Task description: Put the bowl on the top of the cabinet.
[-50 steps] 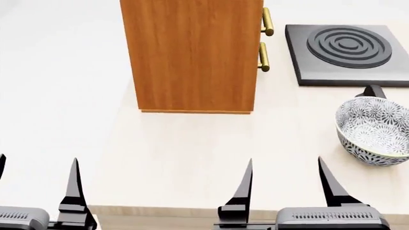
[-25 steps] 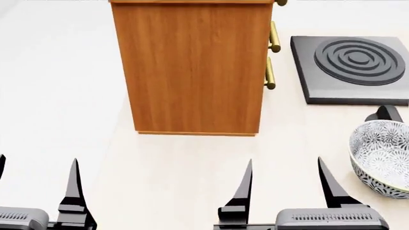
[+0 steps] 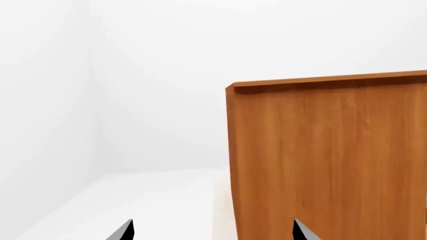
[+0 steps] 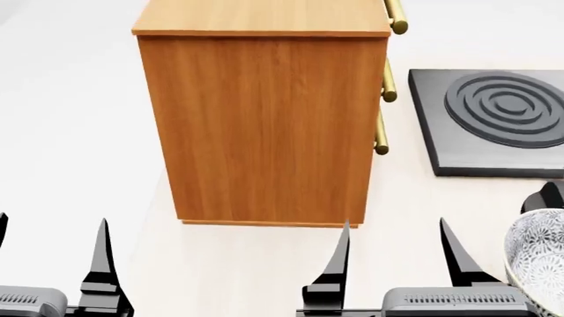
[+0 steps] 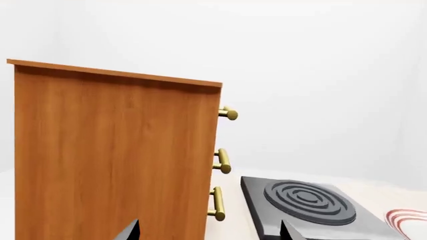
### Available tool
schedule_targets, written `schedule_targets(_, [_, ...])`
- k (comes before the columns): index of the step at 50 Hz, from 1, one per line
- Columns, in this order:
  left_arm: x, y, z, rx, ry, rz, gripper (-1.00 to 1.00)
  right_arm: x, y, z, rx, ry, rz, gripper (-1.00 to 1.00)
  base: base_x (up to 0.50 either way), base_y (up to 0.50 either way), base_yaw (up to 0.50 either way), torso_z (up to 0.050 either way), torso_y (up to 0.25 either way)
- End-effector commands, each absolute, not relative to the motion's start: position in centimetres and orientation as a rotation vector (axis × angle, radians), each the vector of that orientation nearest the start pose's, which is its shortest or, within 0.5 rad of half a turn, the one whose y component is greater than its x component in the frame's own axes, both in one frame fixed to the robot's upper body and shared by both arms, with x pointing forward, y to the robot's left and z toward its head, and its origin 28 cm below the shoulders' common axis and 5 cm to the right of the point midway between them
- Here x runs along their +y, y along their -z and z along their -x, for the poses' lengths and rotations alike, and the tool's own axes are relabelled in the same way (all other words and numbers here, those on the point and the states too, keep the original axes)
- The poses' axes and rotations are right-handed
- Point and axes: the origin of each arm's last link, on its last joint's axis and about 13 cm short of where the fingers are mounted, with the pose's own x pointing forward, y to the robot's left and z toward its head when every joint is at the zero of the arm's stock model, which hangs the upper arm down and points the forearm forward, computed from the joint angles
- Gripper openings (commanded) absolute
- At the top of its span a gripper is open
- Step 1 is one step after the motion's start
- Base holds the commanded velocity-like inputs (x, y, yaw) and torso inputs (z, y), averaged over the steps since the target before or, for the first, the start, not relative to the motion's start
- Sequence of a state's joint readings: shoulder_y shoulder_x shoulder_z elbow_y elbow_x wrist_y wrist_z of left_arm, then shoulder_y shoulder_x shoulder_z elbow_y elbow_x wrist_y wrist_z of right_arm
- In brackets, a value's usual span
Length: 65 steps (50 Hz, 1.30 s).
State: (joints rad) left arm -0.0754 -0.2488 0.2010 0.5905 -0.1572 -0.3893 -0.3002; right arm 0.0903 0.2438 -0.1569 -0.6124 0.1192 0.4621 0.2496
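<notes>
The right hand (image 4: 389,261) sits low at about 5 o'clock in the head view, its two black fingers spread wide with nothing between them. The left hand (image 4: 49,257) is at 7 o'clock, only partly in view; one finger stands clear and a sliver of the other shows at the frame edge, so it also reads as spread and empty. Both hover above the pale tabletop (image 4: 238,271), short of the cabinet.

The cabinet (image 4: 264,125) stands upright at 12 o'clock, its flat top (image 4: 263,14) bare as far as the frame shows, with brass handles (image 4: 385,82) on the side facing 3 o'clock. The bowl (image 4: 539,254) rests on the tabletop at 4 o'clock, just beside the right hand and cut off by the frame edge. A dark stove plate (image 4: 498,119) with ring grooves lies at 2 o'clock, right beside the cabinet's handles. In the right wrist view a red-ringed plate (image 5: 405,220) peeks in past the stove plate.

The task looks to be at its start: the bowl is not yet gripped and neither hand touches it. The step in hand appears to be getting into position for the reach. Next the right hand would need to swing toward 4 o'clock, straddle the bowl's rim with one finger inside and one outside, and close. After that comes a high lift, since the cabinet top sits well above the tabletop.
</notes>
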Motion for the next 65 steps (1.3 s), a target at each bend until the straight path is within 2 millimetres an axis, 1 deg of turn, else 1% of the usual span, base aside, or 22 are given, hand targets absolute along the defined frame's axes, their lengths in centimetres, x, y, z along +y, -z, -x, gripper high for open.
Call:
schedule_targets(1, [20.20, -11.92, -20.44, -0.238, -0.006, -0.065, 1.00, -10.32, -12.36, -20.67, -0.220, 0.027, 0.112, 1.00, 0.50, 0.03, 0.00, 0.000, 0.000])
schedule_targets(8, [20.17, -12.02, -20.39, -0.240, -0.005, -0.066, 1.00, -10.34, -12.45, -20.65, -0.220, 0.034, 0.111, 1.00, 0.45, 0.02, 0.00, 0.000, 0.000])
schedule_targets(24, [20.09, -12.04, -20.38, -0.240, -0.004, -0.067, 1.00, -10.40, -12.44, -20.57, -0.219, 0.032, 0.115, 1.00, 0.01, 0.00, 0.00, 0.000, 0.000])
schedule_targets(39, [20.12, -11.78, -20.39, -0.236, -0.004, -0.065, 1.00, -10.47, -12.27, -20.64, -0.221, 0.040, 0.114, 1.00, 0.38, 0.01, 0.00, 0.000, 0.001])
schedule_targets(44, [20.10, -11.98, -20.31, -0.240, -0.003, -0.066, 1.00, -10.48, -12.33, -20.61, -0.221, 0.042, 0.113, 1.00, 0.26, 0.01, 0.00, 0.000, 0.000])
schedule_targets(56, [20.10, -11.91, -20.31, -0.239, -0.005, -0.063, 1.00, -10.37, -12.19, -20.54, -0.224, 0.039, 0.130, 1.00, 0.02, 0.00, 0.00, 0.000, 0.000])
schedule_targets(60, [20.08, -11.87, -20.35, -0.238, -0.005, -0.062, 1.00, -10.35, -12.15, -20.56, -0.225, 0.056, 0.150, 1.00, 0.00, 0.00, 0.00, 0.000, 0.000])
schedule_targets(63, [20.10, -11.83, -20.33, -0.238, -0.005, -0.062, 1.00, -10.37, -12.06, -20.60, -0.207, 0.093, 0.202, 1.00, 0.00, 0.00, 0.00, 0.000, 0.000])
schedule_targets(64, [20.12, -11.88, -20.37, -0.238, -0.006, -0.062, 1.00, -10.28, -11.89, -20.46, -0.207, 0.066, 0.243, 1.00, 0.00, 0.00, 0.00, 0.000, 0.000])
schedule_targets(65, [20.11, -11.88, -20.36, -0.238, -0.006, -0.062, 1.00, -10.19, -11.86, -20.32, -0.206, 0.074, 0.264, 1.00, 0.00, 0.00, 0.00, 0.000, 0.000])
